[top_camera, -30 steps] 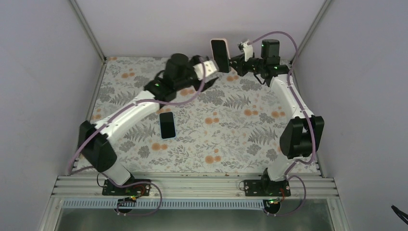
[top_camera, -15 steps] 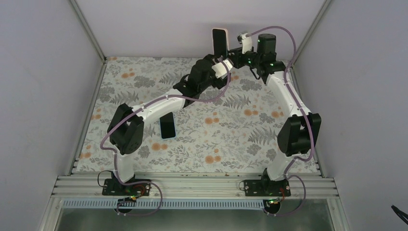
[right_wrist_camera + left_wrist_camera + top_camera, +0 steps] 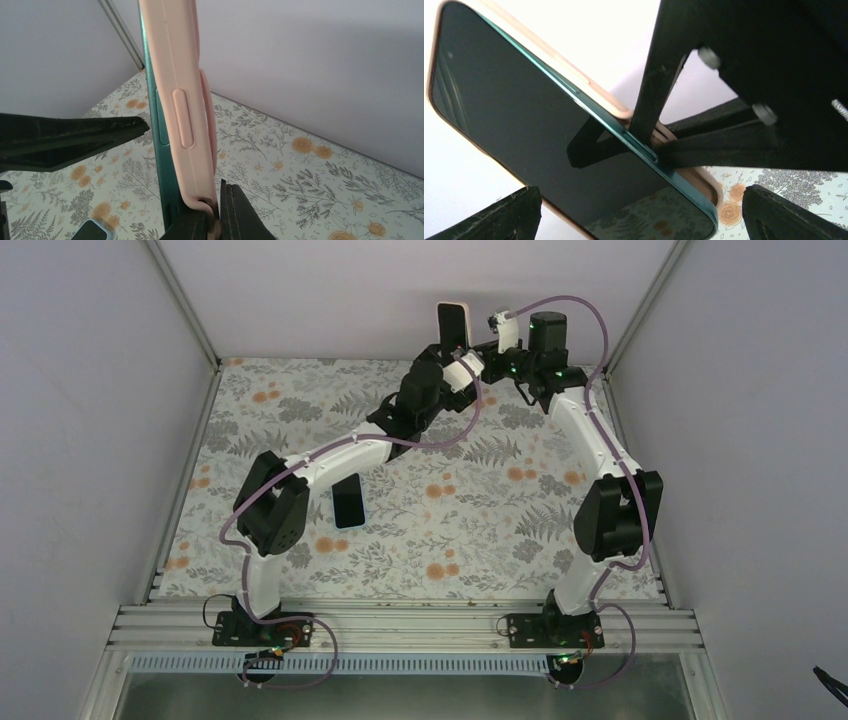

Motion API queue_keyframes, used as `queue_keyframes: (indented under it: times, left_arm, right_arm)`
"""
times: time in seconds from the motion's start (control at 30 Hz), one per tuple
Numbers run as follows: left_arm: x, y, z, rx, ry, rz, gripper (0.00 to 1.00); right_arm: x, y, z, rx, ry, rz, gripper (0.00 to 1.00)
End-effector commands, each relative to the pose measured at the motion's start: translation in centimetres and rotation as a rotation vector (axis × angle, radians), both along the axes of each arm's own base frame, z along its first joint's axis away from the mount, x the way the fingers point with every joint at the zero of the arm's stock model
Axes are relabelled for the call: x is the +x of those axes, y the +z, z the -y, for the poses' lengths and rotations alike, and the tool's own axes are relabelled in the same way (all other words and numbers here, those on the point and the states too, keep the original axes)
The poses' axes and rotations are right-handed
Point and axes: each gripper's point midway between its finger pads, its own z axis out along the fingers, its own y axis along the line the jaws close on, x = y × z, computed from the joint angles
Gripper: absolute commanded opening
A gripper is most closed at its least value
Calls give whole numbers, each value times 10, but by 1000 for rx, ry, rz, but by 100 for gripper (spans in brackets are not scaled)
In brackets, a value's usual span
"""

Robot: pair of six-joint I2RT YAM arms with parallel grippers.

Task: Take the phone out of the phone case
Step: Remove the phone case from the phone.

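A phone (image 3: 453, 328) with a dark screen and green frame stands upright in a pink phone case (image 3: 452, 305), held in the air at the back of the table. My right gripper (image 3: 476, 350) is shut on the case. In the right wrist view its jaws (image 3: 216, 217) pinch the lower end of the case (image 3: 182, 100), beside the green phone edge (image 3: 161, 145). My left gripper (image 3: 452, 358) is open just below the phone. In the left wrist view its fingertips (image 3: 499, 220) stand wide on either side of the screen (image 3: 524, 120). The phone's lower corner (image 3: 709, 207) sits lifted away from the case (image 3: 709, 180).
A second dark phone (image 3: 348, 500) lies flat on the floral table cloth (image 3: 480, 510) left of centre, under the left forearm; its corner shows in the right wrist view (image 3: 92, 231). The back wall (image 3: 330, 290) is close behind the held phone.
My left arm has swung right and back to the held phone, and its gripper has opened wide. The right arm has raised the phone slightly and shifted it a little toward the back.
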Motion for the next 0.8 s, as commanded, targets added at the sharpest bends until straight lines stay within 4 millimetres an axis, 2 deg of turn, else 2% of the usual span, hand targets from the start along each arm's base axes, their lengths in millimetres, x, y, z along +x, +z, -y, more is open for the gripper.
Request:
queue_keyframes:
  times: [0.0, 0.27, 0.4, 0.67, 0.77]
  left_arm:
    - [5, 7, -9, -16, 50, 43, 98]
    - [7, 20, -42, -60, 199, 116, 95]
    - [15, 29, -54, -85, 278, 160, 94]
    - [16, 26, -37, -99, 232, 130, 94]
    - [13, 34, -36, -111, 241, 135, 94]
  right_arm:
    - [0, 39, -5, 29, 3, 108, 3]
    - [-3, 35, -5, 24, 4, 104, 3]
    - [-5, 31, -13, 33, 32, 91, 3]
    - [-10, 30, -23, 36, 59, 88, 3]
    - [-7, 24, -24, 36, 62, 74, 3]
